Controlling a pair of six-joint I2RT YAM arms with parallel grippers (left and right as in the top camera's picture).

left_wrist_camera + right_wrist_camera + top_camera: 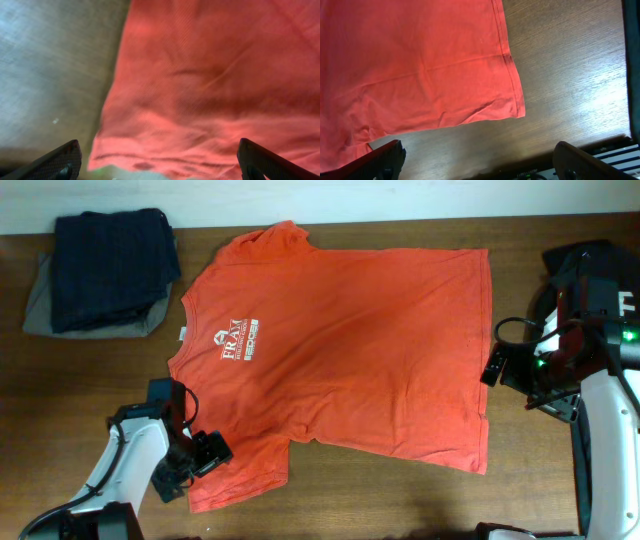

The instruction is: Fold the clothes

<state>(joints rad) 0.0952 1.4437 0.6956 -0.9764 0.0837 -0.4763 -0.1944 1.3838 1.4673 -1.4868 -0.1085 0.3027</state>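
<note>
The orange-red T-shirt (350,350) lay flat on the table (400,500), its white chest print (232,340) beginning "FRA", the rest too small to read, one sleeve edge ahead between the left gripper (205,452)'s released jaws and a hem corner ahead of the right gripper (497,367)'s released jaws.

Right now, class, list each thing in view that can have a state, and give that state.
Orange-red T-shirt: spread flat, unfolded, logo up.
Dark garment: folded, lying on grey garment.
Left claw: open, empty.
Right claw: open, empty.
</note>
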